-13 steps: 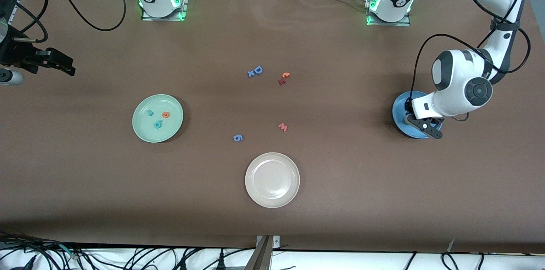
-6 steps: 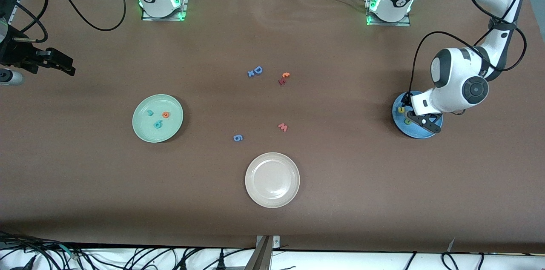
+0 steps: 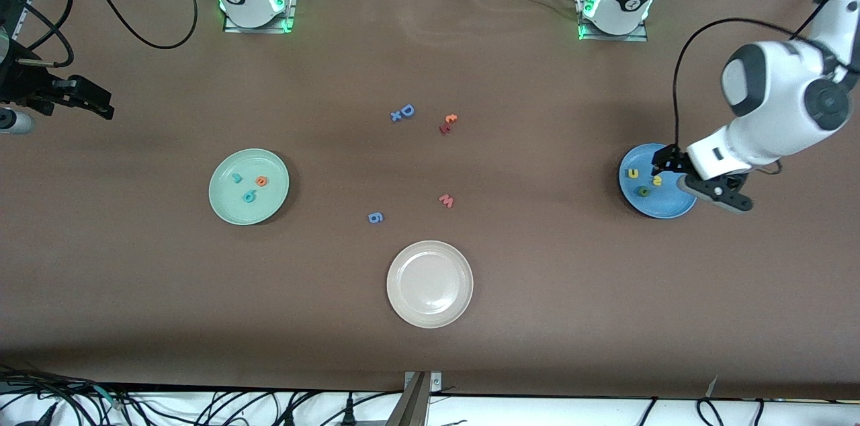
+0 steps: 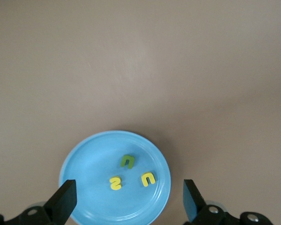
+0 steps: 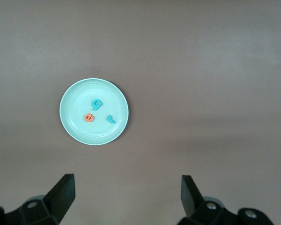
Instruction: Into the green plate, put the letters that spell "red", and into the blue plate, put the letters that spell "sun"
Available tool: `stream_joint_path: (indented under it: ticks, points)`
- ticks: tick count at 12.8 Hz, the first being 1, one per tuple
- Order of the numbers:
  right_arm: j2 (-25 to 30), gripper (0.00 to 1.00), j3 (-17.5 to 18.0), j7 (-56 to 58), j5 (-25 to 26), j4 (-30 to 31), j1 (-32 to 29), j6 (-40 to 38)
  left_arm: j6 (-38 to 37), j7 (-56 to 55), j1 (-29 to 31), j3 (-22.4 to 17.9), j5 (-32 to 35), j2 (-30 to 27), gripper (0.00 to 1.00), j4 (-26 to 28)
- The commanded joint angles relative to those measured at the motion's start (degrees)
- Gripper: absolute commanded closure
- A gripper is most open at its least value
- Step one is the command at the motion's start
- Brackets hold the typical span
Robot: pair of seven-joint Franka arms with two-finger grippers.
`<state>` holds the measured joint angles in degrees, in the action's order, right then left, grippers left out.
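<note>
The green plate (image 3: 228, 203) (image 5: 75, 101) holds a teal "r" (image 3: 236, 178) (image 5: 111, 119), an orange "e" (image 3: 261, 181) (image 5: 89, 117) and a teal "d" (image 3: 249, 195) (image 5: 97, 103). In the blue plate (image 3: 662, 208) (image 4: 86, 159) lie a yellow "s" (image 3: 656, 179) (image 4: 115, 183), a green arch letter (image 3: 643, 191) (image 4: 127, 161) and a yellow arch letter (image 3: 632, 173) (image 4: 148, 178). My left gripper (image 3: 695, 179) (image 4: 129, 201) hangs open and empty above the blue plate. My right gripper (image 3: 77, 98) (image 5: 126, 197) waits open and empty, high over the right arm's end of the table.
A beige-white plate (image 3: 430, 284) sits near the front camera. Loose letters lie mid-table: a blue "D" with an "x" (image 3: 403, 112), a red-orange pair (image 3: 447, 122), a pink "w" (image 3: 447, 200) and a blue "9" (image 3: 375, 217).
My left gripper opened and lifted away toward the left arm's end of the table. The yellow "s" now shows lying in the blue plate. The right arm barely moved.
</note>
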<state>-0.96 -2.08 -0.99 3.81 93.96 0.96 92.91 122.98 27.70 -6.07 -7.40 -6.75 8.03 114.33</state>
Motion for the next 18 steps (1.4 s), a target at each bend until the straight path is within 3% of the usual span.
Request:
stream_joint_path:
  ticks: [1, 4, 5, 10, 13, 18]
  points:
    - [-0.36, 0.0, -0.12, 0.55, 1.02, -1.24, 0.01, -0.97, -6.59, -0.97, 0.36, 0.37, -1.24, -2.75, 0.0, -7.43]
    - [-0.36, 0.0, -0.21, 0.72, 0.67, -1.24, -0.08, -1.06, -8.8, -4.74, 0.36, 0.37, -0.46, -3.28, 0.0, -13.24]
    - [-0.18, 0.0, 0.06, 0.72, 0.67, -1.24, -0.08, -1.06, -8.98, -6.06, 0.36, 0.54, 2.68, -3.72, 0.0, -14.83]
    - [-0.01, 0.0, -0.38, 0.72, -1.77, -1.59, -0.08, -1.15, -11.26, -7.74, 0.27, 2.73, 2.8, -8.73, 0.0, -15.02]
    - [0.35, 0.0, -0.21, 0.29, -3.55, -4.48, -0.08, -6.4, -12.66, -10.46, 0.53, 3.44, 3.76, -9.17, 0.0, -16.25]
    - [-0.27, 0.0, -0.21, 0.11, -3.29, -4.75, 0.01, -3.88, -31.54, -33.9, 0.36, 2.74, 3.77, -8.29, 0.0, -20.73]
